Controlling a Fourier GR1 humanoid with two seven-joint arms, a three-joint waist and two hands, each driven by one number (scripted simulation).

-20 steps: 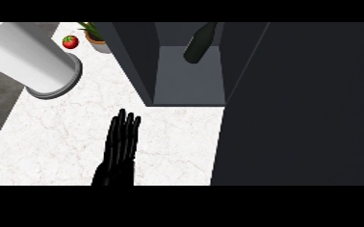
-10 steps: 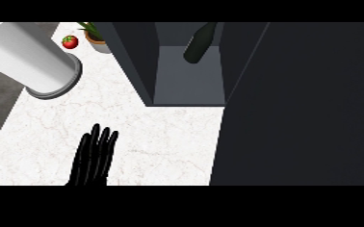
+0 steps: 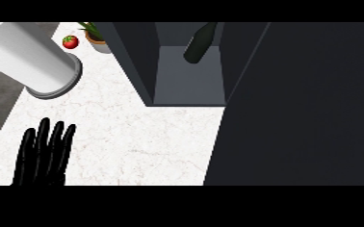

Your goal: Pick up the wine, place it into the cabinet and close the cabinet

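The left hand (image 3: pixel 41 158) lies flat, fingers straight and close together, holding nothing; the wine (image 3: pixel 200 43) already stands inside the cabinet (image 3: pixel 135 57), well ahead to its right; the door (image 3: pixel 298 115), farther right, likely awaits closing.

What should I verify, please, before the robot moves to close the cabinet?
1. The wine bottle is inside the cabinet: ok, it stands at the back of the compartment.
2. The bottle is clear of the front edge: ok, it seems well back.
3. The cabinet is shut: not ok, the door stands open at the right.
4. The left hand is free: ok, fingers straight, holding nothing, at lower left.
5. The right hand is ready at the door: cannot tell, it is not in view.
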